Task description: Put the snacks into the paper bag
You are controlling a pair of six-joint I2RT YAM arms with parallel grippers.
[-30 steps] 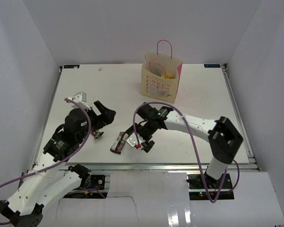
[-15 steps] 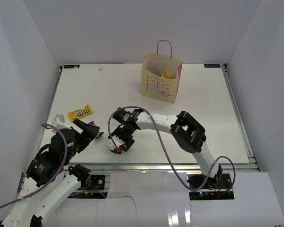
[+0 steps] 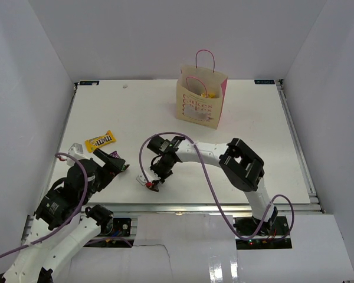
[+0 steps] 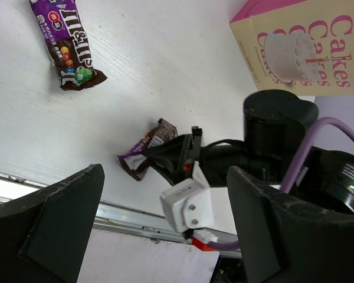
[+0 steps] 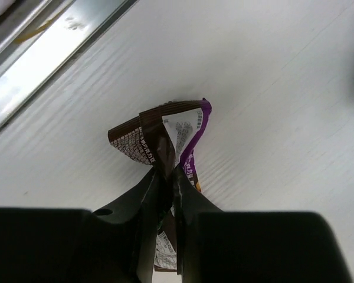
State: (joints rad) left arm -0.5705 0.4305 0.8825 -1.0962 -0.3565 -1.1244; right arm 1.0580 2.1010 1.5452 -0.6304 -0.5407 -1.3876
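Near the left edge of the worktop (image 3: 253, 130) a yellow pack (image 3: 100, 141) lies flat, its long axis roughly left to right, and just nearer the front the left gripper (image 3: 111, 160) hangs with fingers spread wide and nothing between them, beside a purple candy packet (image 4: 68, 44). Left of centre by the front edge, the right gripper (image 5: 165, 177) pinches a crumpled brown-and-purple wrapper (image 5: 165, 138), its long axis in line with the fingers and its free end fanned toward the front rail. The paper bag (image 3: 200, 103) stands upright toward the back edge, lettered front facing the arms.
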